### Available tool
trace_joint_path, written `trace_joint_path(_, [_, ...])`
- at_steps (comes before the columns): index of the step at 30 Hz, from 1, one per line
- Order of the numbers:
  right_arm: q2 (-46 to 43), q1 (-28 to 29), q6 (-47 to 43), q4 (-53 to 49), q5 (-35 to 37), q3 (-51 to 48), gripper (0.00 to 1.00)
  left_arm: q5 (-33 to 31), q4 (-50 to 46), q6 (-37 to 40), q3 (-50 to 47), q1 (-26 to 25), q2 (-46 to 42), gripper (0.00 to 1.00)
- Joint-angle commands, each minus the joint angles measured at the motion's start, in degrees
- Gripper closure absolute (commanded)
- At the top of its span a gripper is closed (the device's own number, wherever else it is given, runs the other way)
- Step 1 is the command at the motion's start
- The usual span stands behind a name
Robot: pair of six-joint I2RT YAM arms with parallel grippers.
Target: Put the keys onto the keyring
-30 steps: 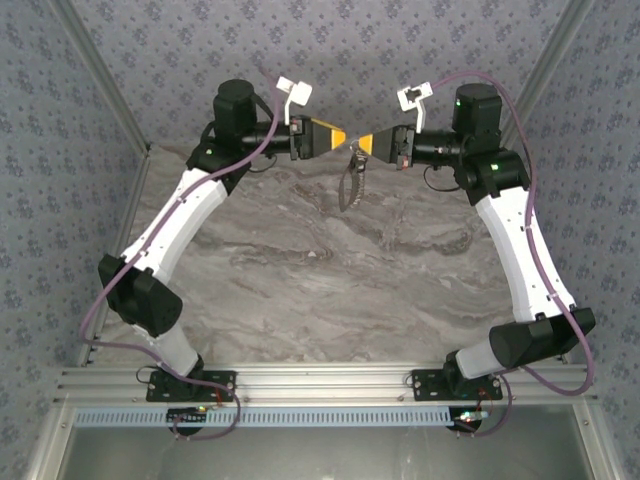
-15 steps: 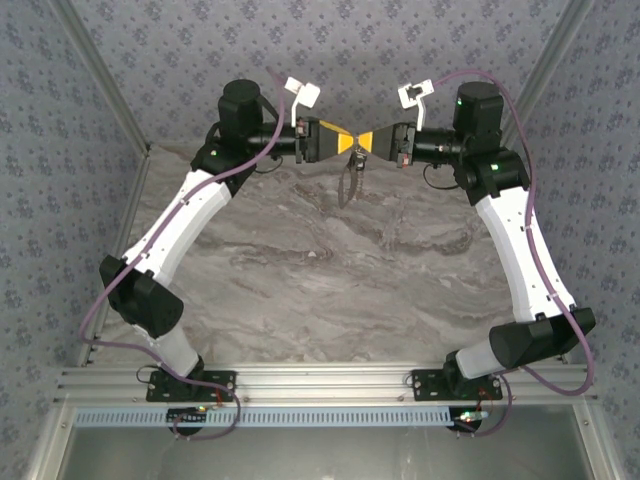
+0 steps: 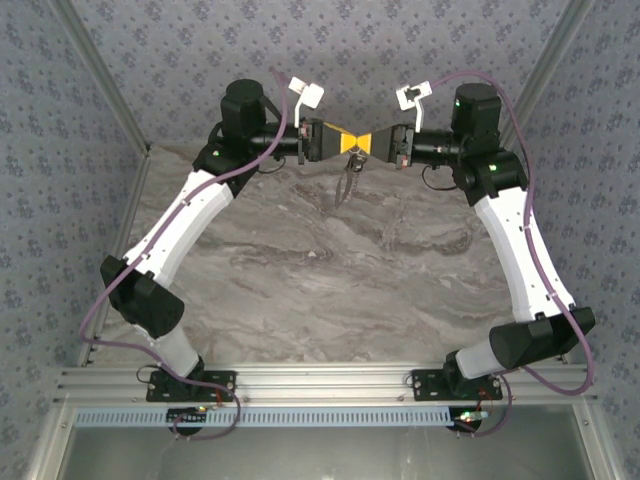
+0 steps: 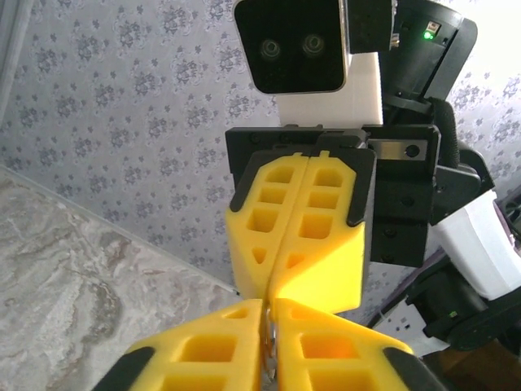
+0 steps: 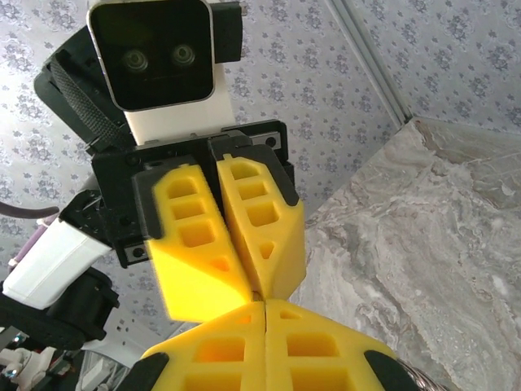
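A: Biggest first?
B: Grey-veined marble table (image 3: 330, 290), walled at the back and sides with flowered paper (image 3: 150, 60), edged on the near side by a metal rail (image 3: 320, 383)
A: Next down?
B: White with black joints, left arm (image 3: 175, 230) and right arm (image 3: 520, 240), bolted to that rail, elbows thrown outward, forearms turned in toward each other above the far edge of the table
A: And the ends?
B: Lifted off the marble, left gripper (image 3: 349, 141) and right gripper (image 3: 361, 141), pointed nose to nose, yellow tips touching or just about. Right clenched, left nearly shut. In the left wrist view, the right one's fingers (image 4: 326, 220) pressed flat together along a thin seam, own pair below slightly apart. In the right wrist view, the left one's fingers slightly apart, own pair pressed together. Above the opposite fingers, a white camera block (image 4: 297, 49)
A: The loop?
B: Thin grey keyring (image 3: 349, 182), hanging from right where the tips meet, drooping toward the near left. Cannot tell which pair pinches it, nor whether its low end touches the marble
A: And the key?
B: Too small to pick out at the seam
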Motion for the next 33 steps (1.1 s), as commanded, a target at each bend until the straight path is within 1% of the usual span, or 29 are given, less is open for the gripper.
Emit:
trace_joint_path(1, [-1.4, 0.3, 0.8, 1.5, -0.6, 0.0, 1.0, 1.8, 1.5, 0.1, 2.0, -0.7, 0.1, 0.97])
trace_joint_path(2, [-1.4, 0.2, 1.0, 1.6, -0.6, -0.1, 1.0, 1.8, 1.6, 0.1, 2.0, -0.7, 0.1, 1.0])
trace_joint_path(5, [-1.4, 0.2, 1.7, 2.2, -0.4, 0.0, 1.0, 1.8, 1.9, 0.0, 2.1, -0.9, 0.0, 1.0])
trace_joint_path(6, [-1.5, 0.0, 2.2, 2.5, -0.5, 0.0, 0.98, 1.3, 2.0, -0.1, 2.1, -1.0, -0.2, 1.0])
trace_joint_path(8, [-2.2, -1.1, 3.9, 4.1, -0.6, -0.7, 0.77, -1.7, 2.3, 0.2, 1.5, -0.9, -1.0, 1.0])
trace_joint_path(9, [-2.8, -2.1, 5.6, 6.2, -1.0, -1.8, 0.7, -3.3, 2.9, 0.6, 0.8, -0.9, -1.8, 1.0])
trace_joint_path(12, [-5.3, -5.5, 12.6, 15.1, -2.4, -6.1, 0.56, -7.0, 6.5, 0.5, -1.6, -0.9, -4.1, 1.0])
trace_joint_path(15, [-7.1, -8.3, 20.0, 24.3, -3.5, -10.9, 0.52, -7.6, 8.7, -0.4, -1.9, -0.9, -4.9, 1.0])
trace_joint_path(18, [-7.9, -8.7, 23.3, 29.2, -3.8, -14.0, 0.5, -7.3, 10.0, -1.4, -1.2, -0.9, -5.0, 1.0])
trace_joint_path(23, [-8.1, -6.9, 24.4, 32.2, -4.0, -16.8, 0.45, -6.5, 10.8, -2.5, 0.7, -1.0, -4.7, 1.0])
trace_joint_path(28, [-7.4, -4.8, 25.8, 35.2, -3.9, -17.4, 0.39, -6.1, 11.8, -3.6, 1.7, -1.0, -4.5, 1.0])
trace_joint_path(33, [-6.8, -2.2, 26.9, 37.7, -4.4, -18.2, 0.39, -6.2, 11.9, -4.0, 2.4, -0.9, -4.3, 1.0])
